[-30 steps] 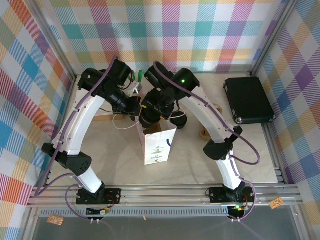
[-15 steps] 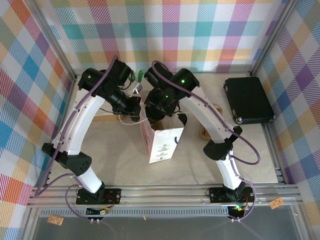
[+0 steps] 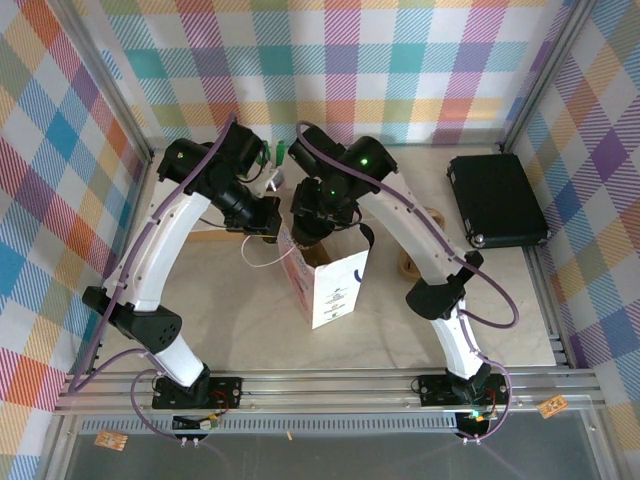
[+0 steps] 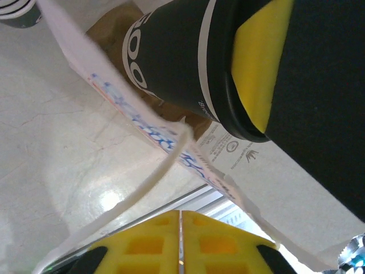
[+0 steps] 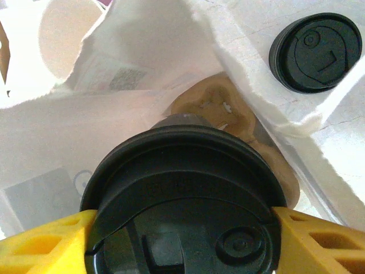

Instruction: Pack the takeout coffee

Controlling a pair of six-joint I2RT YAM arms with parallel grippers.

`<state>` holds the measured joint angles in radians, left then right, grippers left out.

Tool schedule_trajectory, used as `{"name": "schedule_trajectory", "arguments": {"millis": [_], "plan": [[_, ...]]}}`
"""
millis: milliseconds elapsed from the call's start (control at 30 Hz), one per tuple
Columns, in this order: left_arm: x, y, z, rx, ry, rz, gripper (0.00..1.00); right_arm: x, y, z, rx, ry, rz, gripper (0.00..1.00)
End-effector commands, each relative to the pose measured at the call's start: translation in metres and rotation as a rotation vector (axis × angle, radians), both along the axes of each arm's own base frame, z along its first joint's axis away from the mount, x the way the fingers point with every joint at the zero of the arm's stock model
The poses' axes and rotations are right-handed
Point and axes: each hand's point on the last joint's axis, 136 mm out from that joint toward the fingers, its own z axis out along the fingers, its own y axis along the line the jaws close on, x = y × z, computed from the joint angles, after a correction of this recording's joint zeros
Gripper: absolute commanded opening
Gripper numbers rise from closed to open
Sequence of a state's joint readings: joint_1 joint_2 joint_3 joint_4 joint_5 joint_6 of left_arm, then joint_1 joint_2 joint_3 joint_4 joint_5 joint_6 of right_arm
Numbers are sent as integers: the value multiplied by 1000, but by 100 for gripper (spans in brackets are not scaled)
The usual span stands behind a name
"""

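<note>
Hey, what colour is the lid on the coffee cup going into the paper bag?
Black. The lid shows best in the right wrist view.

The cup is cut off at the bottom edge. At centre of the top view, the right arm hides the mouth of the bag.

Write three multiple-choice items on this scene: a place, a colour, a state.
1. Where is the takeout coffee? A on a shelf; B at the open mouth of the paper bag; C in a drawer.
2. Its lid is: A white; B red; C black.
3. The right gripper is: A shut on the coffee; B open and empty; C gripping a spoon.
Key: B, bag walls surround the cup; C, the right wrist view shows it black; A, its fingers clamp the lid's sides.
</note>
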<state>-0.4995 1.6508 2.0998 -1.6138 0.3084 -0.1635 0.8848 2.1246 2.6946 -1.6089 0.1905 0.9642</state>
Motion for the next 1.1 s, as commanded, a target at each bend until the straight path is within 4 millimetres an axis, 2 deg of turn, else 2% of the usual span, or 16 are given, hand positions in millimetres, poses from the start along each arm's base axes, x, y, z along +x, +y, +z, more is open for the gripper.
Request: {"name": "schedule_trajectory", "arguments": {"millis": [0,167,500,600,733,900,967,1067], "plan": [[-39,23,-3,85,122,-1,15,-15,-15,-23,-118,92,60,28],[-35,23,5,62,95,11,19,-15,-9,-29,-119,108,91,27],[-30,34,2,85,98,61,18,-14,-14,-46,-221,116,175,29],[-26,36,10,73,62,76,18,-11,-13,-50,-249,101,229,29],[-17,42,31,51,-31,104,18,-6,-9,-48,-245,65,291,29],[-2,38,40,-2,-90,178,18,-4,-10,-50,-248,67,373,28],[1,36,44,-32,-110,218,20,-3,-17,-48,-248,77,377,28],[5,43,48,-43,-147,303,24,2,-26,-36,-237,45,363,27]]}}
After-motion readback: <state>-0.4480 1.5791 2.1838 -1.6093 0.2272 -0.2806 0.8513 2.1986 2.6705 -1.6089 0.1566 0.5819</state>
